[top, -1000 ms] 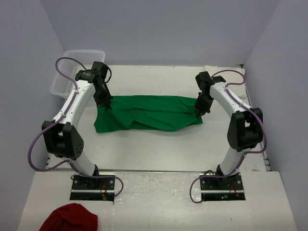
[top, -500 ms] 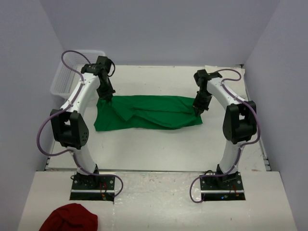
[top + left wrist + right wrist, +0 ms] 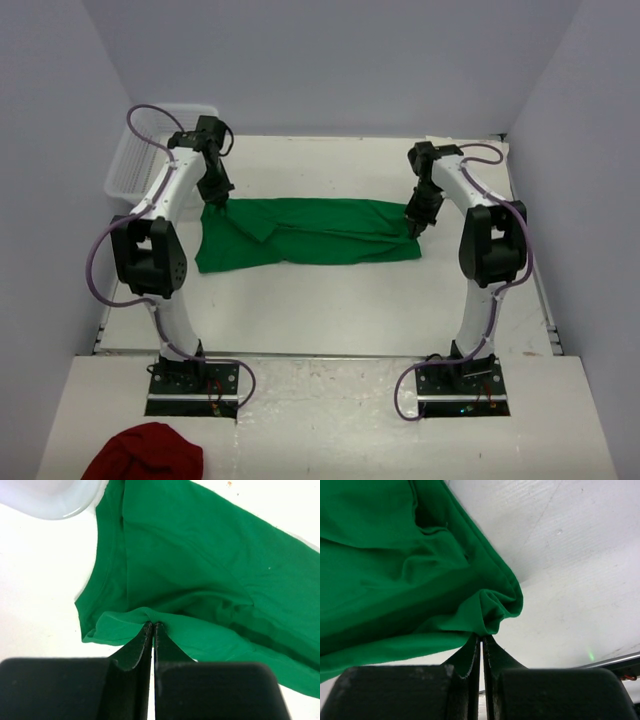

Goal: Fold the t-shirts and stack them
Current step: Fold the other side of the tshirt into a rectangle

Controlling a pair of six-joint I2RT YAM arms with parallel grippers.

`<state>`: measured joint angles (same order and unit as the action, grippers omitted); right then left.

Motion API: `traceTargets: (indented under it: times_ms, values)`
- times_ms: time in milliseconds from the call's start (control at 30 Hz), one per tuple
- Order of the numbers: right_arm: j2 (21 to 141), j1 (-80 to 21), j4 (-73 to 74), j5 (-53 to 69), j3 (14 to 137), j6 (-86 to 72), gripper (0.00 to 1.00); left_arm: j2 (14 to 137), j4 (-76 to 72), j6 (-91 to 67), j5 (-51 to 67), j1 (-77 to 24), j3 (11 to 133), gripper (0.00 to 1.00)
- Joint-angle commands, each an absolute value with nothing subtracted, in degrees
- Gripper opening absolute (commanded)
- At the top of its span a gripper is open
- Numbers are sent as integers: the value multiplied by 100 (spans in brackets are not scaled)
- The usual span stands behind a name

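Note:
A bright green t-shirt (image 3: 310, 232) lies stretched left to right as a long folded band on the white table (image 3: 330, 300). My left gripper (image 3: 217, 203) is at the shirt's far left corner, shut on a pinch of green fabric (image 3: 145, 614); the left gripper's tips (image 3: 152, 625) meet with the cloth bunched just past them. My right gripper (image 3: 418, 226) is at the shirt's right end, shut on a rolled fold of the edge (image 3: 497, 610), which gathers at the right gripper's tips (image 3: 481, 637). Both arms reach far out from their bases.
A clear plastic basket (image 3: 150, 150) stands at the back left, just beyond the left gripper, and its rim (image 3: 50, 502) shows in the left wrist view. A dark red cloth (image 3: 145, 452) lies on the near platform at the left. Grey walls enclose the table.
My left arm has stretched a little farther toward the back, carrying its pinched end with it. The shirt's band now lies flatter and straighter between the grippers.

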<state>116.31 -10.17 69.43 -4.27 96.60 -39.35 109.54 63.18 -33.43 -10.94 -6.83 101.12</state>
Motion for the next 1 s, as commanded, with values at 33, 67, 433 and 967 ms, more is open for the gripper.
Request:
traceTargets:
  times_ms: [33, 67, 433, 967]
  values:
    - [11882, -975, 7171, -325, 10151, -3823, 0, 11127, 6047, -3182, -1178, -607, 10468, 0]
    - [11935, -967, 7189, -334, 10256, -3823, 0, 11205, 6012, -3156, -1160, -615, 10494, 0]
    - [12498, -967, 7392, -308, 10977, -3832, 0, 11645, 5704, -2980, -1090, -527, 10626, 0]
    - [12199, -975, 6820, -439, 11082, -3182, 74, 11602, 5098, -2804, -1116, -492, 10292, 38]
